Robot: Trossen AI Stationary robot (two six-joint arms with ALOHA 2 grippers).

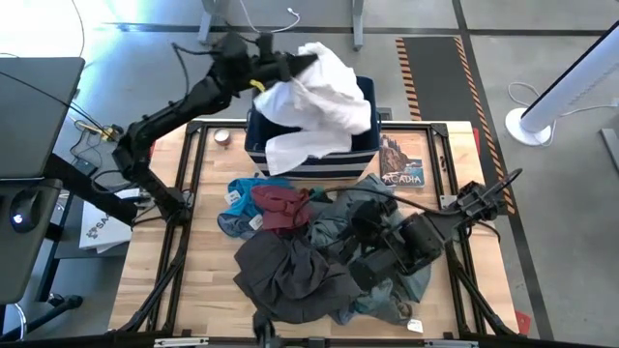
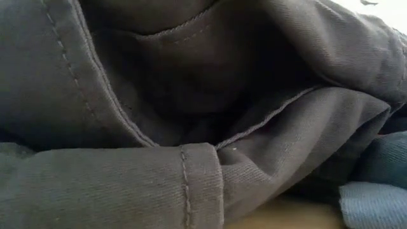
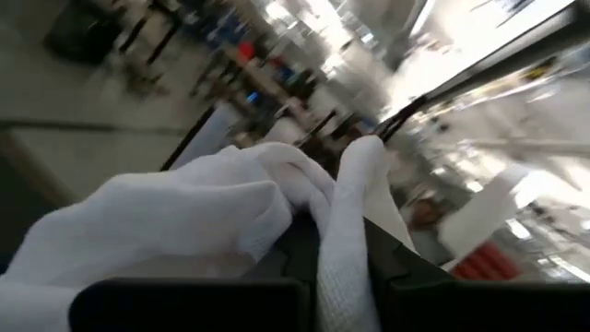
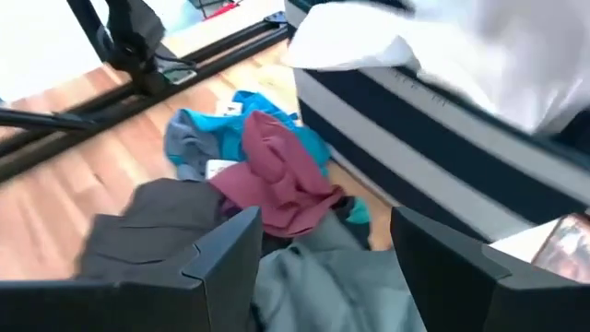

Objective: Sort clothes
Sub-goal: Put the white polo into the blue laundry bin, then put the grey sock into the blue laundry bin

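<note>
The white garment (image 1: 324,97) is held pinched in the left gripper (image 1: 302,61) at twelve o'clock over the navy bin (image 1: 311,159); its trailing hem could be snagged outside the rim. The right gripper (image 1: 360,224) is spread wide, empty.

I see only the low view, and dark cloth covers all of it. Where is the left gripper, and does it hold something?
Observer: The left gripper is up above the striped bin at the far edge of the table, shut on a white garment that hangs into the bin.
Operator: And the right gripper?
Observer: The right gripper is open and holds nothing. It hangs low over the pile, above the grey-green shirt.
Operator: What lies in front of it?
Observer: A maroon piece lies on a bright blue piece, close beside the bin.
Operator: What blocks my camera?
Observer: The dark trousers, at the near edge of the table.
</note>
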